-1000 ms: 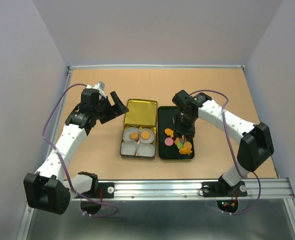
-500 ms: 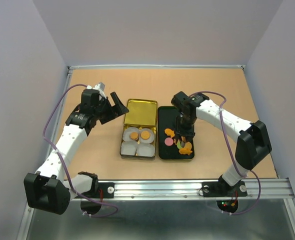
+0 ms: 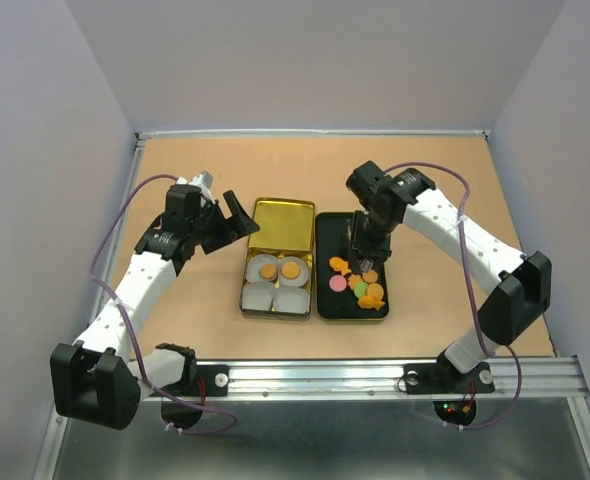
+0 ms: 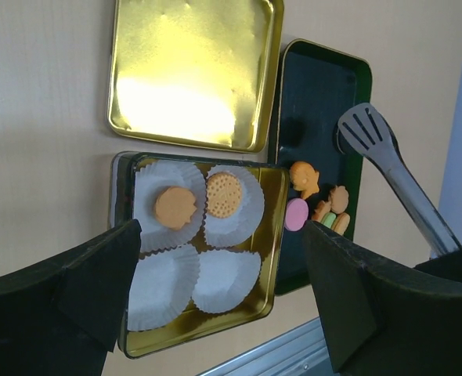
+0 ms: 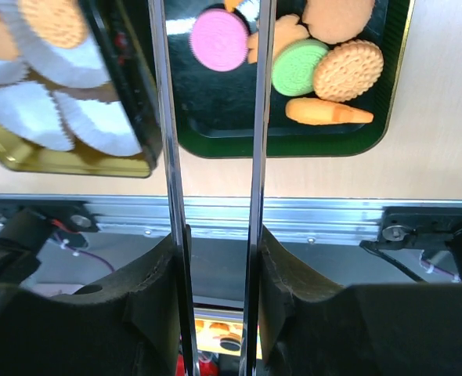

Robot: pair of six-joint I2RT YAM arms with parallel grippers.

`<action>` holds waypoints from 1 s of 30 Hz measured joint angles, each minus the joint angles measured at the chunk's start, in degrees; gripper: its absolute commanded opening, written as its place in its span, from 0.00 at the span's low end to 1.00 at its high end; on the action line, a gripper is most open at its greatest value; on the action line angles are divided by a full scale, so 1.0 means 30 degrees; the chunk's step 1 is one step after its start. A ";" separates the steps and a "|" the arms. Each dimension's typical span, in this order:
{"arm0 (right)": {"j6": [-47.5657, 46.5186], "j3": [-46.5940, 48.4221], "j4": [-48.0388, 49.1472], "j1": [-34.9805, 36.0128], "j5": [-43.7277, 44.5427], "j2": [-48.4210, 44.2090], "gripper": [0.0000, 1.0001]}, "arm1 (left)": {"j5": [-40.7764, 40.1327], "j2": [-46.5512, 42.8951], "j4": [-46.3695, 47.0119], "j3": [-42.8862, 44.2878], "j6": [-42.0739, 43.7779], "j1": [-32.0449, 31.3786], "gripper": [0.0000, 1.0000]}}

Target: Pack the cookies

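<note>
Two round orange-brown cookies (image 3: 279, 270) lie in the two far white paper cups of the open gold tin (image 3: 246, 300); they also show in the left wrist view (image 4: 175, 207). More cookies (image 3: 361, 287) lie on the black tray (image 3: 333, 230): a pink cookie (image 5: 219, 39), a green cookie (image 5: 299, 66), a round brown cookie (image 5: 348, 70) and an orange oblong cookie (image 5: 327, 113). My right gripper (image 3: 371, 232) is shut on metal tongs (image 5: 168, 117), held above the tray. No cookie shows between the tong arms. My left gripper (image 3: 231, 214) is open and empty, left of the tin lid.
The tin's gold lid (image 3: 280, 224) lies open behind the tin. The two near paper cups (image 4: 192, 282) hold nothing. A metal rail (image 3: 375, 372) runs along the near table edge. Bare tabletop lies to the far left and right.
My right arm has drawn the tongs up and back from the cookie pile toward the tray's far half. My left arm has shifted slightly; its jaws stay open.
</note>
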 measured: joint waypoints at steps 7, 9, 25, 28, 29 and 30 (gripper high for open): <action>0.0831 0.1421 -0.0240 0.0474 -0.0335 -0.0816 0.30 | -0.0051 -0.0051 0.0386 -0.0124 0.0226 0.0000 0.95; 0.1209 0.1479 -0.0087 0.1042 -0.0605 -0.1027 0.30 | -0.0153 -0.0080 0.0452 -0.0226 0.0350 0.0000 0.95; 0.3781 -0.1596 0.3337 0.9311 -0.1217 -0.1574 0.30 | -0.1224 -0.0882 0.1384 -0.1377 0.0663 0.0000 0.95; 0.4058 -0.2630 0.3439 0.9602 -0.0947 -0.2011 0.30 | -0.1326 -0.1180 0.1384 -0.1370 0.0648 0.0000 0.95; 0.4131 -0.2929 0.3541 0.9646 -0.0874 -0.2229 0.30 | -0.1348 -0.1268 0.1377 -0.1370 0.0641 0.0000 0.95; 0.4167 -0.3198 0.3621 0.9690 -0.0809 -0.2455 0.30 | -0.1377 -0.1355 0.1377 -0.1370 0.0627 0.0000 0.95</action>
